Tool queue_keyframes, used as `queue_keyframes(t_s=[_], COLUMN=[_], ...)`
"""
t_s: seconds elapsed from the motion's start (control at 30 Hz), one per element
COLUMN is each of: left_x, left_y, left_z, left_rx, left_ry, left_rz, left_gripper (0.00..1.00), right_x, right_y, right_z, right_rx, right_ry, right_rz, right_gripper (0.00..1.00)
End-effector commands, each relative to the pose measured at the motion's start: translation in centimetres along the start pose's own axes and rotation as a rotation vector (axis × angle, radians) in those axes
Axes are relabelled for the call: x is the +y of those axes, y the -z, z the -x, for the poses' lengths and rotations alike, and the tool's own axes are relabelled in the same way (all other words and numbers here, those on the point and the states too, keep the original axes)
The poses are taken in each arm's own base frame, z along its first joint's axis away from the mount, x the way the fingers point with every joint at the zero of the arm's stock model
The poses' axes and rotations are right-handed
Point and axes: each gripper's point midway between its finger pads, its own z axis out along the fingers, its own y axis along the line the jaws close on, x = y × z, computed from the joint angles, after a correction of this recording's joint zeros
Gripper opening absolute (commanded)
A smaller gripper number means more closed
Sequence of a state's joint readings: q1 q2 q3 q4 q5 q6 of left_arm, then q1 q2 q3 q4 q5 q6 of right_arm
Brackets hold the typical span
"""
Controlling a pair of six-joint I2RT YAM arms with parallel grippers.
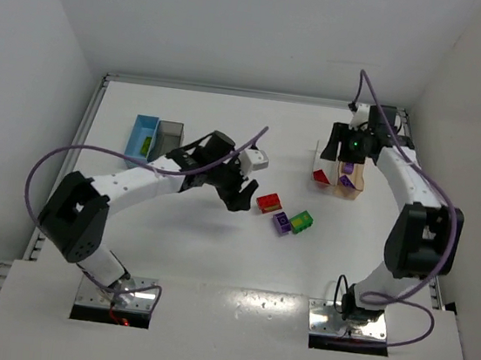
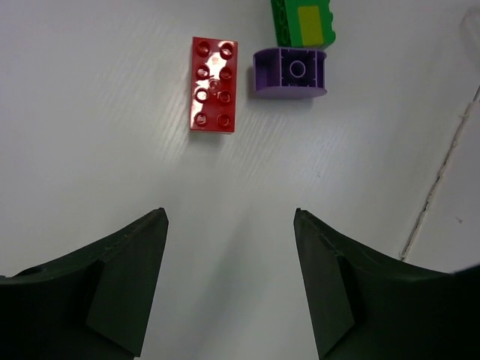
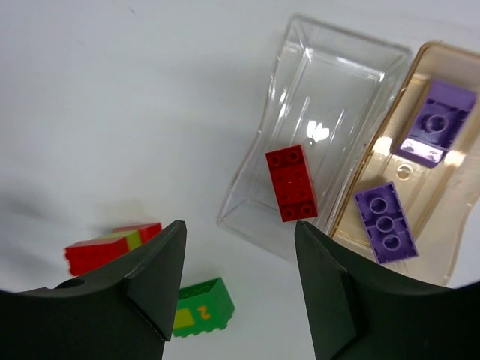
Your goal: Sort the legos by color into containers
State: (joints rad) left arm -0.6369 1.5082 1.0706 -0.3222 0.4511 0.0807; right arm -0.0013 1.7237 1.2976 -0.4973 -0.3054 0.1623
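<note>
A white table (image 1: 214,256) sits boxed in by plain white walls (image 1: 28,49) on the left, right and far sides. Light glares softly off its near part.

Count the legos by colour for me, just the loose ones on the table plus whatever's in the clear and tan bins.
Red: 2, the loose red brick and the red brick in the clear bin
Purple: 3, the loose purple brick and two purple bricks in the tan bin
Green: 1, the loose green brick
Total: 6
</note>
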Motion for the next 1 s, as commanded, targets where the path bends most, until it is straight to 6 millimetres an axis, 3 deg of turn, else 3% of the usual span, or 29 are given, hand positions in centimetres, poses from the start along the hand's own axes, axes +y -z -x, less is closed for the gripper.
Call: queue_keyframes(t_s=[0.0,0.17,0.4,0.83,0.93,0.97], left_x=[0.1,0.5,-0.6,-0.6,-0.1,-0.1], left_y=[-2.0,-5.5,-9.0,-11.4,-11.9,-11.9], left_z=[2.6,2.4,3.0,1.5,1.0,1.0], left_rx=[-0.027,0.008,0.036,0.082,0.092,0.092], left_ry=[-0.088,-0.109,-0.156,-0.164,-0.162,-0.162], left_rz=[0.033,0.035,0.007,-0.005,0.013,0.014], left_gripper=[0.74,0.73,0.73,0.66,0.60,0.52], right_x=[1.3,0.7,-0.8,-2.9,-3.4,-3.3], right_y=[6.0,9.3,10.3,10.3,10.6,10.6], right_z=[4.5,4.1,3.4,3.9,3.9,3.9], right_rx=[-0.179,-0.220,-0.224,-0.209,-0.215,-0.215], right_ry=[0.024,0.032,0.003,-0.049,-0.061,-0.060], right_rz=[0.011,-0.025,-0.044,-0.022,-0.026,-0.017], right_gripper=[0.61,0.62,0.62,0.62,0.62,0.62])
